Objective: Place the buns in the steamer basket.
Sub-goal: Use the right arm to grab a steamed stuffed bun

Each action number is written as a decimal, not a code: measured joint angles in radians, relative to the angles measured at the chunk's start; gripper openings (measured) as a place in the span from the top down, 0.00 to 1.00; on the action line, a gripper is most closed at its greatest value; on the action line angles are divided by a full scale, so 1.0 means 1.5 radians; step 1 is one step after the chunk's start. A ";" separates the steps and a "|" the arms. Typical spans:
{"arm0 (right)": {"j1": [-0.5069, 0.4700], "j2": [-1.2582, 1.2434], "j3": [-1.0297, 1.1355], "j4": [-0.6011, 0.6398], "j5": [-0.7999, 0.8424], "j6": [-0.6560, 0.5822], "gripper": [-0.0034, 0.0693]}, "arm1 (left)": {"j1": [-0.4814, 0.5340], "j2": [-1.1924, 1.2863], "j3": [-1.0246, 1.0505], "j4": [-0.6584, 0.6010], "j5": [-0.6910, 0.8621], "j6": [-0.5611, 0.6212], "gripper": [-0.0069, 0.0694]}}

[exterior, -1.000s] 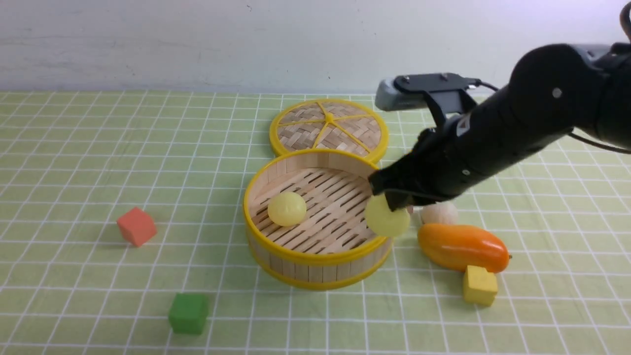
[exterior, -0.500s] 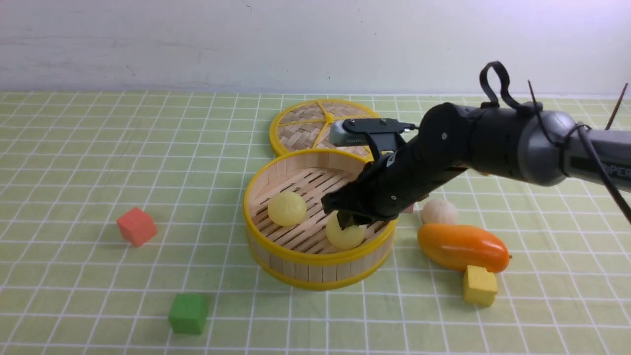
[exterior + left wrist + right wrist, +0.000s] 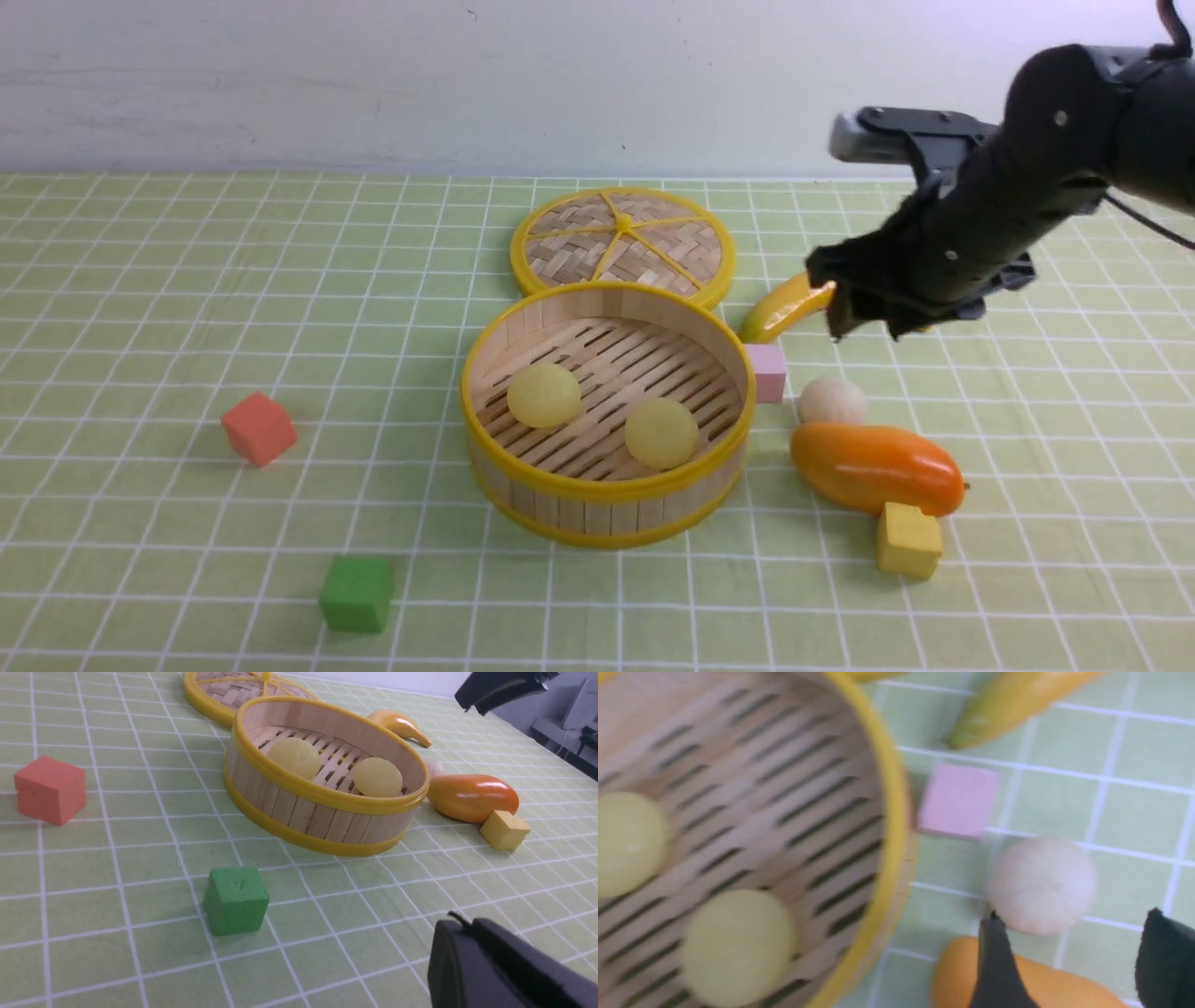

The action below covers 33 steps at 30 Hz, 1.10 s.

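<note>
Right pincer (image 3: 864,313) has released the second yellow bun (image 3: 661,432), which now lies on the steamer basket (image 3: 597,490) floor near the first yellow bun (image 3: 543,395). The pincer has pulled up and away, jaws wide, empty. Two of three are in. The off-white bun (image 3: 832,401) is still on the table (image 3: 187,280), just beside the mango (image 3: 876,467); likely the next pick. Left pincer (image 3: 490,961): closed, empty, still.
</note>
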 joint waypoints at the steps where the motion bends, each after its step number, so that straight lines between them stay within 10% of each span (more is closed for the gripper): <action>1: -0.013 0.017 0.000 0.002 -0.003 0.000 0.45 | 0.000 0.000 0.000 0.000 0.000 0.000 0.88; 20: -0.019 0.130 0.000 0.053 -0.120 -0.055 0.56 | 0.000 0.000 0.000 0.000 0.002 0.000 0.87; 28: -0.019 0.115 0.000 0.040 -0.096 -0.061 0.93 | 0.000 0.000 0.000 0.000 0.003 0.000 0.86; 33: -0.010 0.058 0.000 0.040 -0.082 -0.064 0.94 | 0.000 0.000 0.000 0.000 0.003 0.000 0.86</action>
